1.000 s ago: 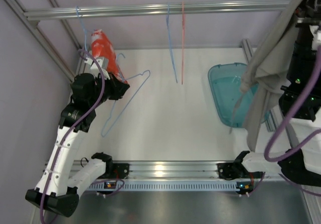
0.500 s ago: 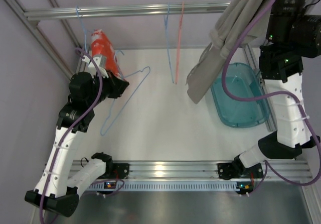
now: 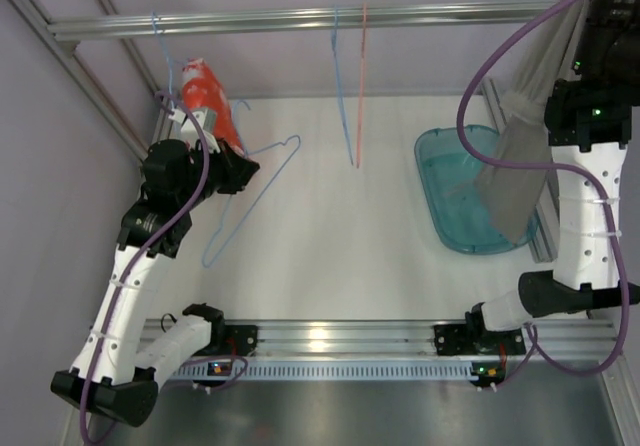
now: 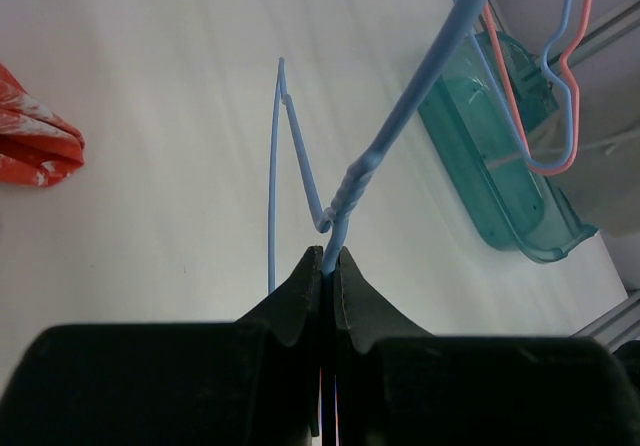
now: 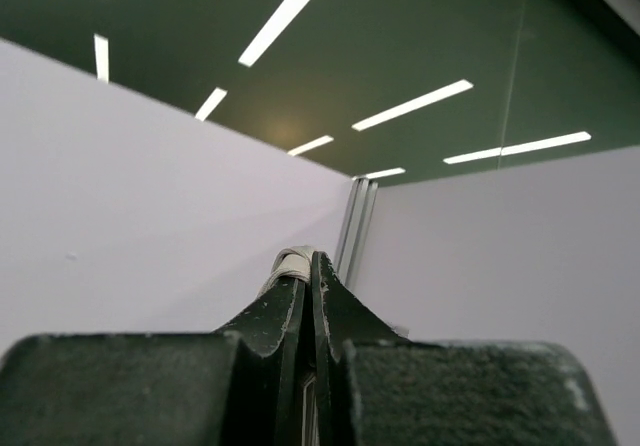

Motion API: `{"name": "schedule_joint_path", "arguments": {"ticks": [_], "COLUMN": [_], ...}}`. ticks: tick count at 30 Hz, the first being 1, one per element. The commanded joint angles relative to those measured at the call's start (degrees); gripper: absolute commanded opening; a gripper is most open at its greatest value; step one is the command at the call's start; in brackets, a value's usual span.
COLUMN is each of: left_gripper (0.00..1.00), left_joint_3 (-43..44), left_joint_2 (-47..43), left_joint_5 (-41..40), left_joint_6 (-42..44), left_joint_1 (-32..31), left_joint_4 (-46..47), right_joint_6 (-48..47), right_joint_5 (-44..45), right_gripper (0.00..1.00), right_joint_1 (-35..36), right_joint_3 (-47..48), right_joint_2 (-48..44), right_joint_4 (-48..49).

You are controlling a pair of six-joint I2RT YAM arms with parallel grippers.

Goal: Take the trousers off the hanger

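Top external view shows the grey trousers point(image 3: 512, 186) hanging up high on the right side, and no hanger is in them, so I think the pulling-off part is done. Their low end dangles right over the green-blue bin point(image 3: 445, 181), at its far right side. The right wrist view shows the right gripper point(image 5: 310, 266) squeezed tight with a small fold of pale cloth pinched at its tips, so it has hold of the trousers near the top. The blue hanger point(image 4: 400, 108) is well apart from them, over on the left above the white table point(image 3: 340, 236). The left gripper point(image 4: 327, 256) is squeezed tight on its thin wire, just by the twisted neck. To do the next bit well, I think the right arm should go down slowly and straight, so the low end lands in the bin first and folds up inside. It should let go only when most of the cloth is in, or a leg may slip over the wall. The left arm should hold the hanger away from the two hangers point(image 3: 345, 96) on the rail point(image 3: 300, 18)
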Motion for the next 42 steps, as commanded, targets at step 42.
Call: {"name": "schedule_joint_path", "arguments": {"ticks": [42], "left_gripper": [0.0], "left_joint_3": [1.82], "left_joint_2": [-0.37], "left_joint_5": [1.76], "left_joint_6": [0.4], "left_joint_1": [0.09], "left_joint_4": [3.19], "right_joint_6": [11.1], "right_joint_5": [-1.91], "right_gripper": [0.0], "right_joint_1": [-5.98], "right_joint_3": [-49.46], "right_joint_2": [-18.67], "right_joint_4": [17.11]}}
